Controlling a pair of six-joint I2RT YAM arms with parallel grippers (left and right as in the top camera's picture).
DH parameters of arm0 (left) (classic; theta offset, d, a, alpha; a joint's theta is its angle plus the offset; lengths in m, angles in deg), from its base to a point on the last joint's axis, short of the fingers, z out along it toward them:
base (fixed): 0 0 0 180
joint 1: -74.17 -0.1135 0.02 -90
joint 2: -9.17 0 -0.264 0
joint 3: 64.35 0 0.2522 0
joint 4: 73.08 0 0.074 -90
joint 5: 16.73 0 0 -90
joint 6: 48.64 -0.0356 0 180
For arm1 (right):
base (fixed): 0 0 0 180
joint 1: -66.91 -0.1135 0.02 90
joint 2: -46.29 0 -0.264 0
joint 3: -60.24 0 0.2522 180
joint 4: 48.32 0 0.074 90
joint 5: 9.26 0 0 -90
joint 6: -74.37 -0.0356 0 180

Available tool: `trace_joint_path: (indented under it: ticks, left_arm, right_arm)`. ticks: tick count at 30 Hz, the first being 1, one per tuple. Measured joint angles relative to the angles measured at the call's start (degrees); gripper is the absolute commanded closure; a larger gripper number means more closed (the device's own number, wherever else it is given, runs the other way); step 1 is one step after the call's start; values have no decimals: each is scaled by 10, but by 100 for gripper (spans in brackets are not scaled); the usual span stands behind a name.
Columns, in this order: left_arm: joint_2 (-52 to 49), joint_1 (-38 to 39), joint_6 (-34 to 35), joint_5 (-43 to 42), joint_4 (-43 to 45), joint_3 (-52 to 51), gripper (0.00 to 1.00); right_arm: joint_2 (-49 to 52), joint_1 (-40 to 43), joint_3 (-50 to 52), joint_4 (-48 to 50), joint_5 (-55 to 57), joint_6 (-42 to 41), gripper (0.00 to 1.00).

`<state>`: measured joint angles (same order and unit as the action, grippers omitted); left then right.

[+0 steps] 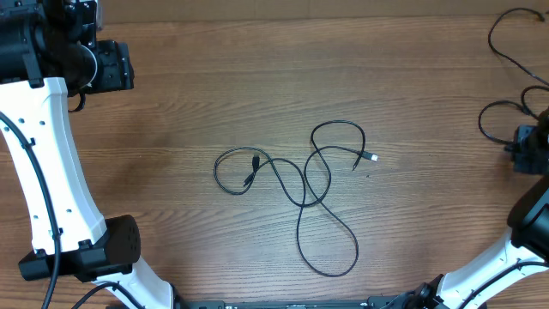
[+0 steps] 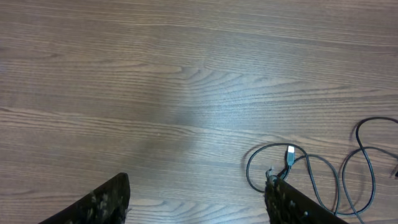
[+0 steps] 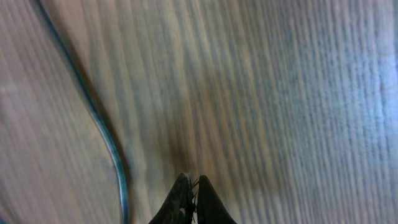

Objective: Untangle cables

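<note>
The cables [image 1: 306, 180] lie as loose, crossing black loops in the middle of the wooden table, with small plug ends at the left loop and at the right. In the left wrist view they show at the lower right [image 2: 290, 152], one plug just past my right-hand finger. My left gripper [image 2: 199, 194] is open and empty above bare wood; in the overhead view it is at the far left [image 1: 107, 67], well away from the cables. My right gripper [image 3: 191, 186] is shut and empty, at the right edge [image 1: 525, 150] in the overhead view.
Another loose black cable curls at the table's far right. This cable runs blurred past the left of my right fingers. The white left arm [image 1: 51, 172] spans the left side.
</note>
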<state>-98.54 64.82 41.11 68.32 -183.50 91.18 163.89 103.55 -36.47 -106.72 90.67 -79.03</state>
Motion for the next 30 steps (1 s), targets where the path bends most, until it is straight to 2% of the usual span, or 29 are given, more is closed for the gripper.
trace_joint_path:
  ticks: [10,20,30]
  left_arm:
    - [0,0,-2,0,0,0,33]
    - [0,0,-2,0,0,0,34]
    - [0,0,-2,0,0,0,34]
  right_arm:
    - [3,0,33,125,0,33,96]
    - [34,-3,30,167,0,51,96]
    - [103,-10,14,381,-75,147,96]
